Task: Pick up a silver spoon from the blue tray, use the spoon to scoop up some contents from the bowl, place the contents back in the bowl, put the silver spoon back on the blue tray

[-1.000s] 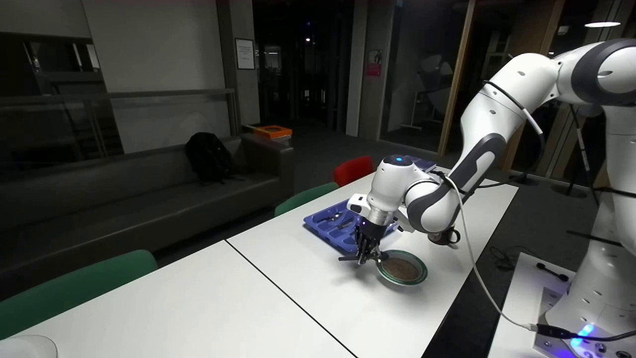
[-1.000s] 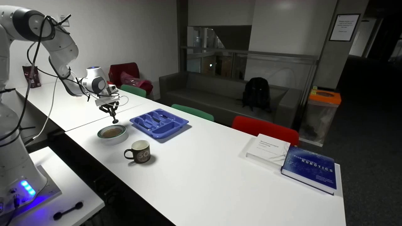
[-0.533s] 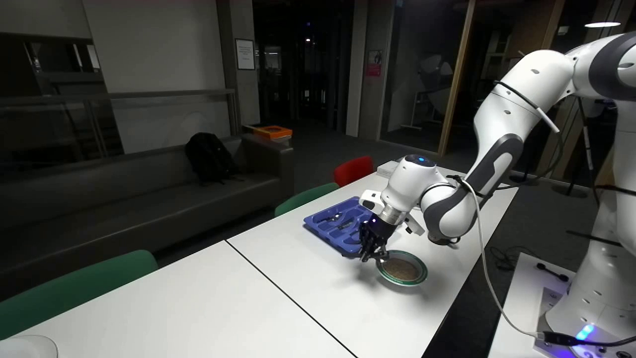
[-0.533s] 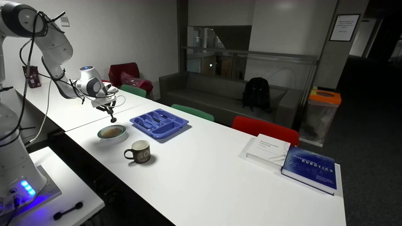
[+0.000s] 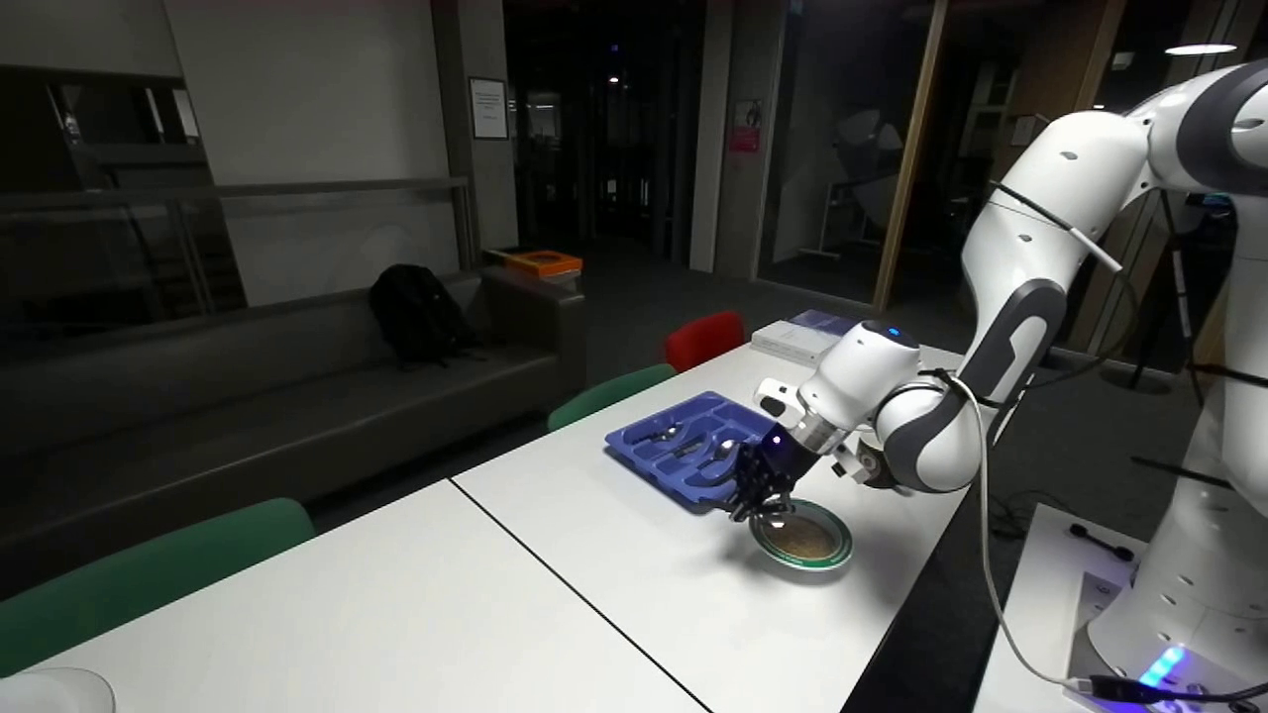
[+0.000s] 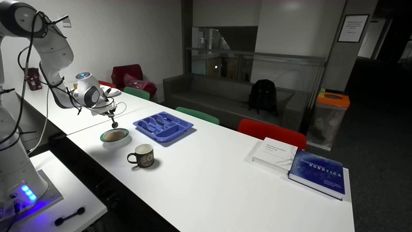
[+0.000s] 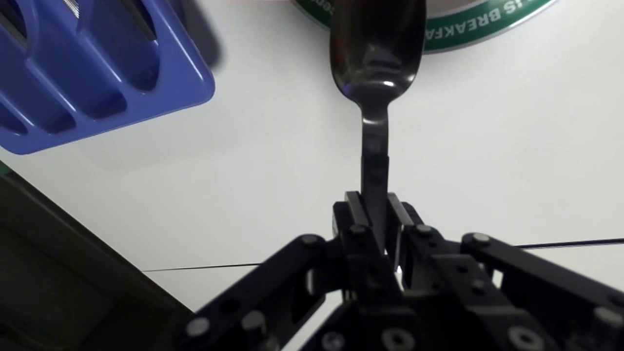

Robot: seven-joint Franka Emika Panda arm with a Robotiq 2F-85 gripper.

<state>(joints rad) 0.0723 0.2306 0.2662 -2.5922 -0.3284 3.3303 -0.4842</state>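
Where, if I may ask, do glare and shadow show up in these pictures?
In the wrist view, glints on the spoon and a shadow beside the blue tray; in an exterior view, a soft shadow beside the mug.

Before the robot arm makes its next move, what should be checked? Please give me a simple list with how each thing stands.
1. Black two-fingered gripper holding the dark-handled silver spoon: ok, the handle is clamped.
2. Round white bowl with a green rim upright on the flat white table: ok.
3. Tan loose contents in the bowl: ok.
4. Spoon in the contents: not ok, its head is near the bowl's rim.
5. Spoon clear of the rim: cannot tell, the height is uncertain.
6. Rectangular blue plastic tray and dark mug with a looped handle apart from the bowl: ok.
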